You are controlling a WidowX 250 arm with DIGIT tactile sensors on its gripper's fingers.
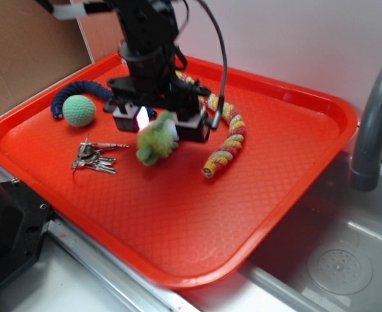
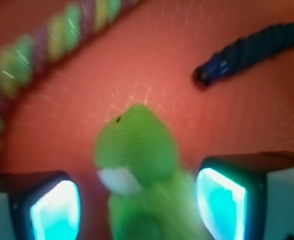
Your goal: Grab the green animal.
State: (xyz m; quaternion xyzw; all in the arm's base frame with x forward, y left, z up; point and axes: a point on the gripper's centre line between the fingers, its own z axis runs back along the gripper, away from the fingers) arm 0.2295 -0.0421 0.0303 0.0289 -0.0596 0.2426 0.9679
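Observation:
The green animal (image 1: 156,142) is a fuzzy lime-green plush with a whitish patch, lying near the middle of the red tray (image 1: 178,214). My gripper (image 1: 158,125) is right over it, with one finger on each side. In the wrist view the plush (image 2: 137,150) sits between the two lit pads (image 2: 219,202), closer to the right pad, with a gap of red tray showing beside the left pad. The jaws stand wide apart. The wrist view is blurred.
A mint-green crocheted ball (image 1: 79,110) and a dark blue rope (image 1: 80,90) lie at the tray's left. Keys (image 1: 93,159) lie left of the plush. The striped rope snake (image 1: 229,140) lies to the right. A sink (image 1: 340,260) and grey faucet (image 1: 373,123) are to the right of the tray.

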